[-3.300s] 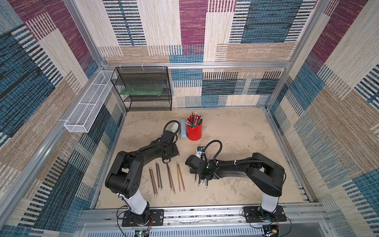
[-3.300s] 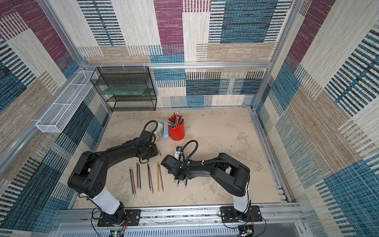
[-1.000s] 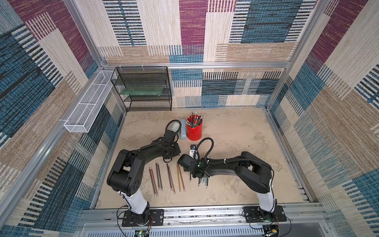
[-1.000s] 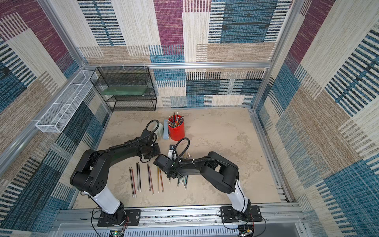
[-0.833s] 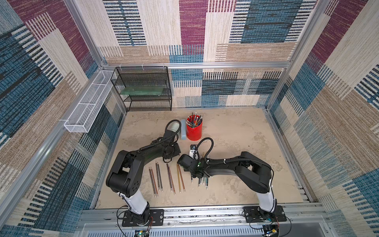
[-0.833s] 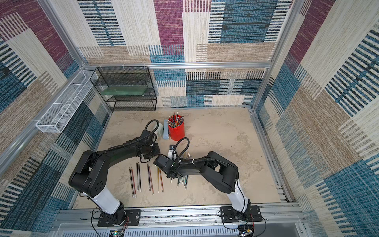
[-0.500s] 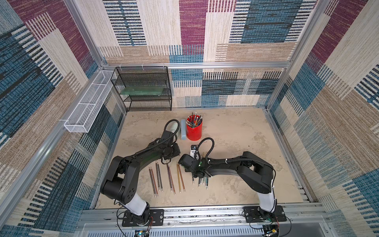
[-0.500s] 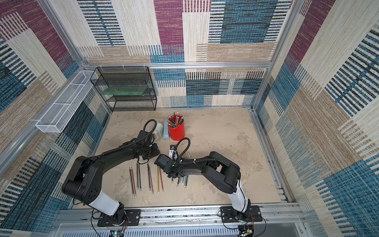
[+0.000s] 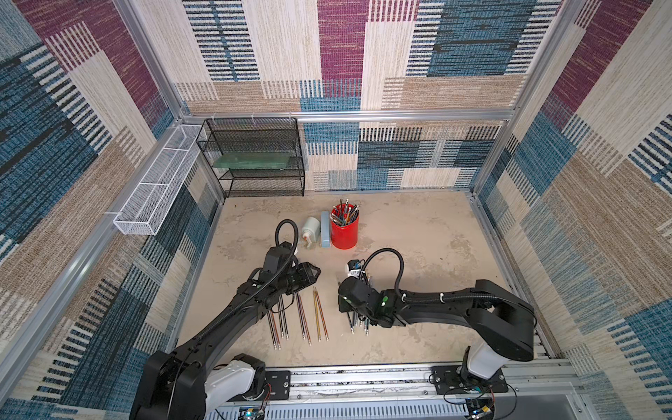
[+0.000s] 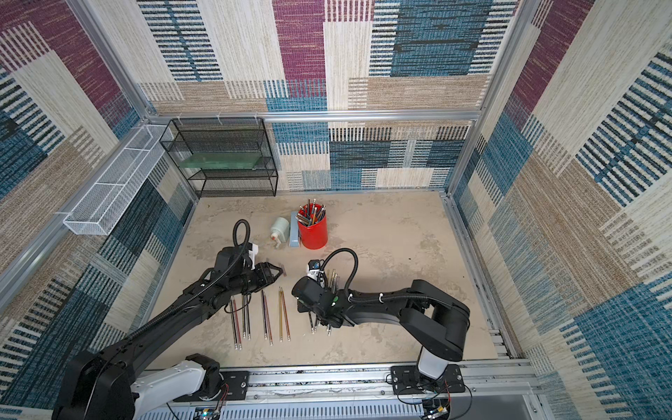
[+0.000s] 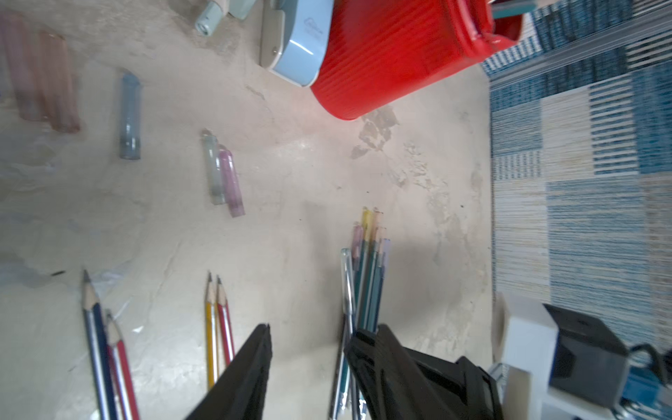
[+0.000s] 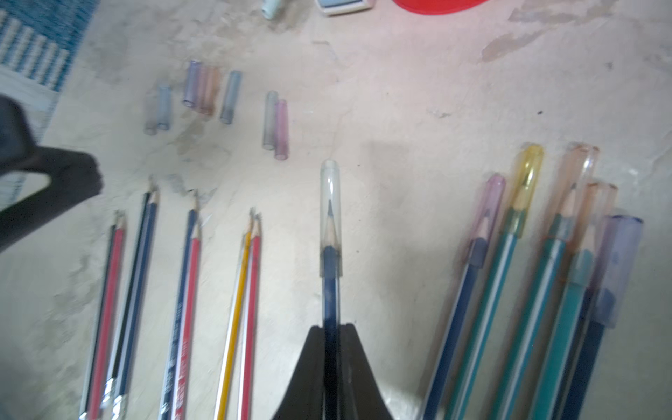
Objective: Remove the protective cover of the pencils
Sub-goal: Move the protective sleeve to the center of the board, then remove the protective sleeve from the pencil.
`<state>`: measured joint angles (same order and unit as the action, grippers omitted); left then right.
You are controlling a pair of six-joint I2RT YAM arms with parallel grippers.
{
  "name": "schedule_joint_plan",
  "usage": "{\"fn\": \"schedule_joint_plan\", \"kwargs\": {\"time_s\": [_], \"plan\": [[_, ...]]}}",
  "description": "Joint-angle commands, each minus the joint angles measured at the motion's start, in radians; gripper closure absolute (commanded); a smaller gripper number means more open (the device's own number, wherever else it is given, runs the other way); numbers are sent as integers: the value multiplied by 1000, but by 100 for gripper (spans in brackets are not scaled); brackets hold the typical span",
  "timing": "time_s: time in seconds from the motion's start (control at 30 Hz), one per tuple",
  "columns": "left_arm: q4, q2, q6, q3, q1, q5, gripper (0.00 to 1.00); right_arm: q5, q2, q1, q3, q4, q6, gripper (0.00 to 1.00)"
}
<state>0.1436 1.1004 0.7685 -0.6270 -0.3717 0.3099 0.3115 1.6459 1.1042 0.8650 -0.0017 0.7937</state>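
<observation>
My right gripper (image 12: 331, 329) is shut on a dark blue pencil (image 12: 330, 291) whose tip sits in a clear protective cover (image 12: 330, 203). Beside it lie several more capped pencils (image 12: 509, 262) (image 11: 371, 276). Bare pencils (image 9: 298, 316) (image 10: 265, 316) lie in rows to the left. Loose covers (image 12: 276, 127) (image 11: 222, 171) lie beyond their tips. My left gripper (image 11: 314, 332) (image 9: 315, 273) (image 10: 278, 272) is open and holds nothing. It hovers over the bare pencils' tips, and the held pencil runs close beside one of its fingers. In both top views the right wrist hides the right fingers.
A red cup (image 9: 344, 232) (image 10: 312, 232) full of pencils stands further back, with a pale blue sharpener (image 9: 325, 234) and a small white bottle (image 9: 311, 232) at its left. A black mesh shelf (image 9: 254, 160) fills the back left corner. A white wire basket (image 9: 156, 192) hangs on the left wall.
My left gripper has opened and reached slightly right towards the held pencil, rising as it went. The right gripper has tightened on the dark blue pencil and moved up a little.
</observation>
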Motion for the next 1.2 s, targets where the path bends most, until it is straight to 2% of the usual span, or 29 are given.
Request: {"fn": "schedule_joint_plan", "kwargs": {"time_s": [0.0, 0.27, 0.57, 0.97, 1.17], "plan": [[-77, -37, 39, 11, -6, 70, 50, -58, -74, 3, -63, 205, -49, 100], [-151, -54, 69, 21, -98, 77, 44, -57, -172, 6, -132, 281, -68, 100], [-156, -24, 69, -16, -140, 63, 40, -44, -216, 8, -140, 304, -69, 100], [-156, -33, 75, -30, -154, 76, 60, -60, -207, 21, -103, 307, -73, 100], [-148, -41, 81, -33, -156, 72, 79, -54, -212, 37, -101, 312, -69, 100]]}}
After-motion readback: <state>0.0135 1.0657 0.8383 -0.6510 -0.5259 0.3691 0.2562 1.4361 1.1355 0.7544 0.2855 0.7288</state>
